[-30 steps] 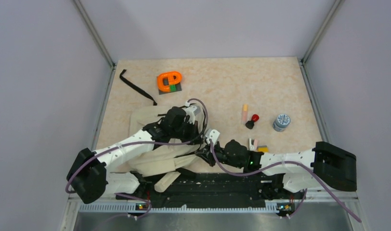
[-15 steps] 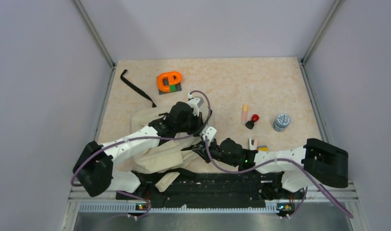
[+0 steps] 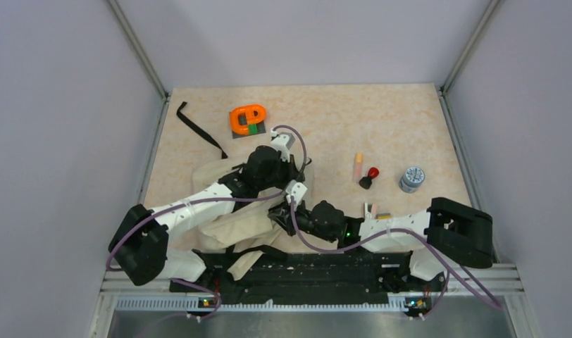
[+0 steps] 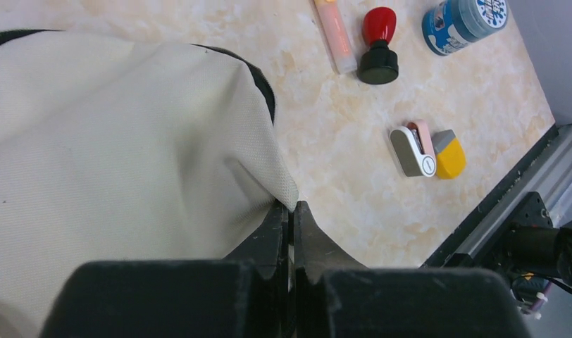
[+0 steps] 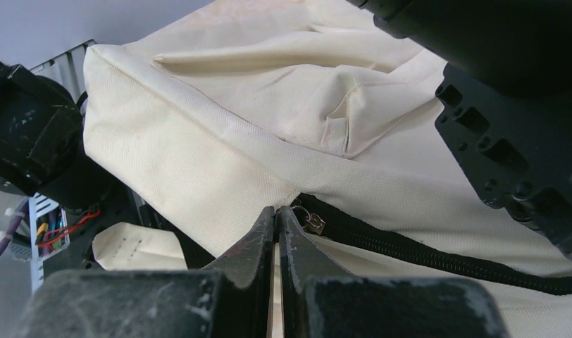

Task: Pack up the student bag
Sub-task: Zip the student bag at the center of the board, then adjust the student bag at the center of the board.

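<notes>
Progress looks early: student bag lies slumped at the near-left of the table, partly under both arms, and nothing visible is packed in it. Left gripper has its jaws together, pinched on a corner of the beige fabric by the black-edged rim. Right gripper is also closed tight on the zipper pull's ring, with the black zipper running off to the right. Both seem to be holding the bag to open or spread it; whether the mouth is open can't be told from these views. Loose items all sit outside on the table: orange-and-green object and black strap at the far left, peach stick, red-and-black stamp and blue tub to the right, white-pink clip touching a yellow piece near the right arm. Left to do, by my read: get the opening wide, then load every item and close the zip.
</notes>
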`<state>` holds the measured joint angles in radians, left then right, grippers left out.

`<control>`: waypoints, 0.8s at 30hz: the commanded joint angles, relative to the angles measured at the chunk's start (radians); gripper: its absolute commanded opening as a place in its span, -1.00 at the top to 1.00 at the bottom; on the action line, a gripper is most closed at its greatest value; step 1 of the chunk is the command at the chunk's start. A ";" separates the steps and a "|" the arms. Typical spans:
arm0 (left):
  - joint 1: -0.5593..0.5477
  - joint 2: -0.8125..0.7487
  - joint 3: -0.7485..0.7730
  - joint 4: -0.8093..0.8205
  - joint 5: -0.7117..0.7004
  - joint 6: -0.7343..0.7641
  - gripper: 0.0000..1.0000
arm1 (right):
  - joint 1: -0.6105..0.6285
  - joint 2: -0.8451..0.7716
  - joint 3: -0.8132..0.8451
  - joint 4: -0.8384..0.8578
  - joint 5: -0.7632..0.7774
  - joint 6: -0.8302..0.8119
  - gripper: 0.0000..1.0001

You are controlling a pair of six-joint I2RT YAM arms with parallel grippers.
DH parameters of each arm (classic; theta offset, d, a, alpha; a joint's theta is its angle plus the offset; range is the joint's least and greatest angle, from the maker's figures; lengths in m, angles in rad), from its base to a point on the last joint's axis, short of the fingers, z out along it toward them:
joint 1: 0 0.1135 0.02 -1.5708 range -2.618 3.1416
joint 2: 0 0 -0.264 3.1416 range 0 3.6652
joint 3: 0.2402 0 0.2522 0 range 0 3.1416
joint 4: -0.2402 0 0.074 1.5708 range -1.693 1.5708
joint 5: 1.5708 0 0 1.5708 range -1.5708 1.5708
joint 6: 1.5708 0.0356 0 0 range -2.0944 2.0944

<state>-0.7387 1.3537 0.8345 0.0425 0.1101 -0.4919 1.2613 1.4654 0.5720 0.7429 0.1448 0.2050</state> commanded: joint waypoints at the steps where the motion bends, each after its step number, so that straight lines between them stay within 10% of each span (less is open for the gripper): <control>1: 0.027 -0.021 0.090 0.485 -0.164 0.040 1.00 | 0.061 0.003 0.046 0.077 -0.086 0.049 1.00; 6: 0.031 -0.048 0.096 0.408 -0.125 0.090 1.00 | 0.062 -0.080 0.021 -0.009 -0.009 0.030 0.77; 12: 0.032 -0.187 0.039 0.241 -0.137 0.165 -0.19 | 0.060 -0.257 -0.052 -0.165 0.175 0.023 -0.15; 24: 0.046 -0.516 -0.154 -0.275 -0.394 0.097 -0.70 | -0.023 -0.429 -0.192 -0.327 0.307 0.330 -0.41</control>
<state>-0.7040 0.8864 0.7567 -0.0334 -0.1822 -0.3630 1.2549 1.0580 0.4103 0.4362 0.4019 0.3721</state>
